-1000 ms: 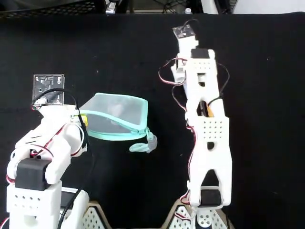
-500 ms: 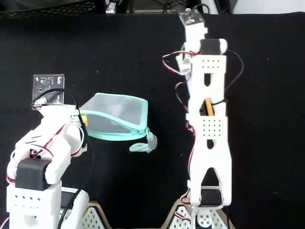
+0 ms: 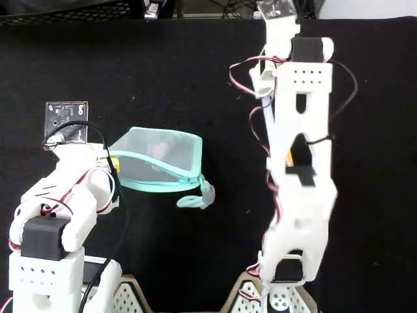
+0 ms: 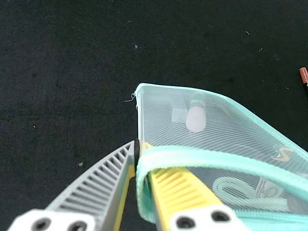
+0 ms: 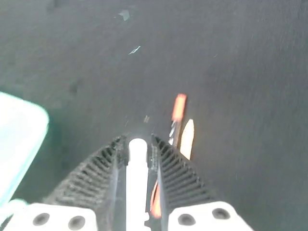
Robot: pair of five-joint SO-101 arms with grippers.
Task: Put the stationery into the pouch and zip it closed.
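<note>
Loading step. The right gripper (image 5: 137, 140) is pinching a slim white pen (image 5: 137, 178) between nearly closed jaws, and an orange pencil (image 5: 178, 107) is lying just beyond its tips. The left gripper (image 4: 138, 147) is clamping the corner rim of the mint-green mesh pouch (image 4: 216, 130). The next move is probably carrying the pen to the pouch mouth.

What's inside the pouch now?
Through the pouch mesh: a whitish oval item and a pale looped shape, identities unclear. Whether the loop lies inside or underneath can't be told.
</note>
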